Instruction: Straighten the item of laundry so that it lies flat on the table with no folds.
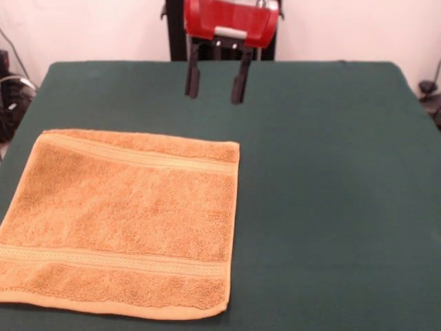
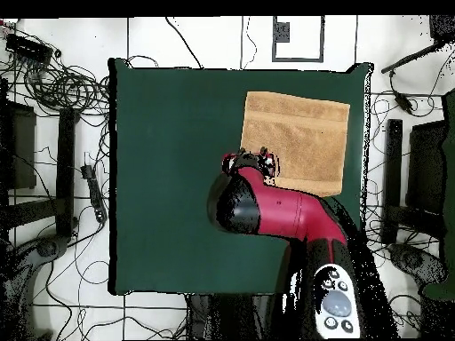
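The golden-orange towel (image 1: 120, 221) lies spread flat on the dark green table (image 1: 331, 193), at the left and near side in the front view, with woven bands near its far and near edges. I see no folds in it. In the overhead view the towel (image 2: 298, 133) is at the table's upper right. My gripper (image 1: 214, 84) hangs open and empty above the table just beyond the towel's far right corner. In the overhead view the gripper (image 2: 250, 162) sits at the towel's lower left edge. No tag shows.
The red and black arm (image 2: 284, 213) reaches in from the bottom in the overhead view and covers part of the table (image 2: 169, 178). Cables and stands (image 2: 53, 89) lie on the floor around the table.
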